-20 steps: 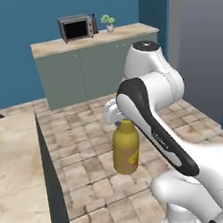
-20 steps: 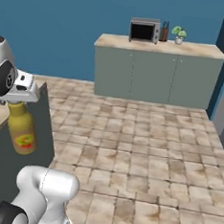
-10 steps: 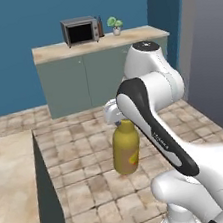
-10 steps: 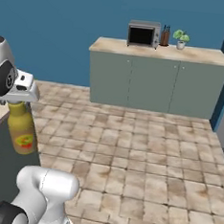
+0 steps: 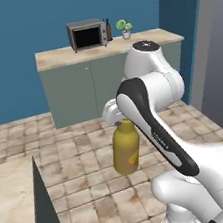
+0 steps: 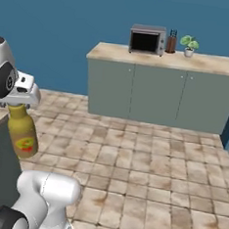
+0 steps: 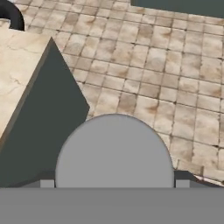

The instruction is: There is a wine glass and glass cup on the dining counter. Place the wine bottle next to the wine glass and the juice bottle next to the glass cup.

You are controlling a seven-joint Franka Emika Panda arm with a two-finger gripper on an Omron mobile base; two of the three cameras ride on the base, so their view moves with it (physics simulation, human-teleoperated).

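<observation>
The juice bottle point(image 5: 126, 149) is held upright above the tiled floor point(image 5: 80, 158), right of the dining counter point(image 5: 17, 208). Behind, a microwave point(image 5: 88, 33) and plant point(image 5: 125, 28) are set on a short counter point(image 5: 103, 74).

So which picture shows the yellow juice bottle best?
The right base view: the whole juice bottle hangs from the gripper, red-orange label showing. The left base view has it partly behind the arm. The hand view looks down on its grey cap.
</observation>
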